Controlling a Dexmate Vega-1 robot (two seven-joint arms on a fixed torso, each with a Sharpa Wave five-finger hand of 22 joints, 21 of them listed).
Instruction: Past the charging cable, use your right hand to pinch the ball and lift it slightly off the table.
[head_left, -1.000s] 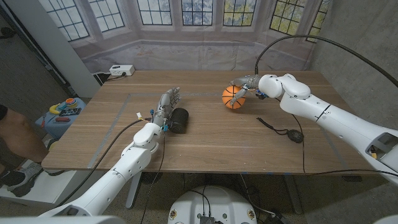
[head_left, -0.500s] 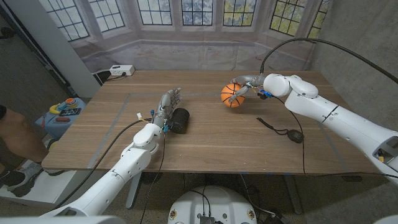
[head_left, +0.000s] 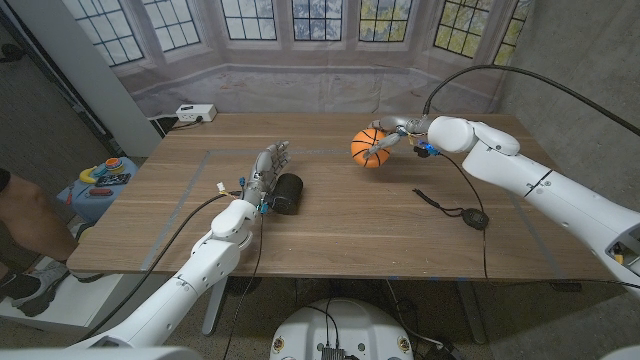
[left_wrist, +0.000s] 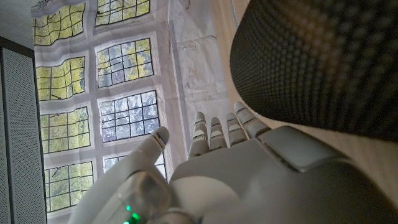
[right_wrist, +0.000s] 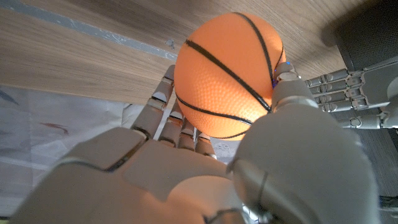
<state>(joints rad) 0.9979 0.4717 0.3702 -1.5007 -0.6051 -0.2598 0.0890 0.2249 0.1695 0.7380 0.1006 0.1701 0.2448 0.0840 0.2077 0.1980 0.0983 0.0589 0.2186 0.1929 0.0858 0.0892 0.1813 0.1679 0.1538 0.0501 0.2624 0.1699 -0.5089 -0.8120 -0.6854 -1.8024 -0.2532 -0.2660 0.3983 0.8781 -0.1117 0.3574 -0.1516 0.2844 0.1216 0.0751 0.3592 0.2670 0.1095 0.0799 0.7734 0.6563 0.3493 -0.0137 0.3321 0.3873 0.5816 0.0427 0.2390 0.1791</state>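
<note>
Since a second ago, the orange mini basketball (head_left: 368, 147) has shifted a little toward the far side of the counter (head_left: 340, 215) in my right robot hand (head_left: 392, 133), with its shadow showing on the wood below. Thumb and fingers (right_wrist: 163, 99) pinch it from opposite sides in the right wrist view, pebbled skin and black seams facing the camera; I can read no writing on it. It sits beyond the black charging cable (head_left: 452, 204), which lies on the counter nearer me with its puck-shaped end. My left robot hand (head_left: 268, 166) has not moved: it holds nothing, fingers straight and close together, just beside a black mesh-covered cylindrical speaker (head_left: 288, 193). No brand or label is legible on any of these.
</note>
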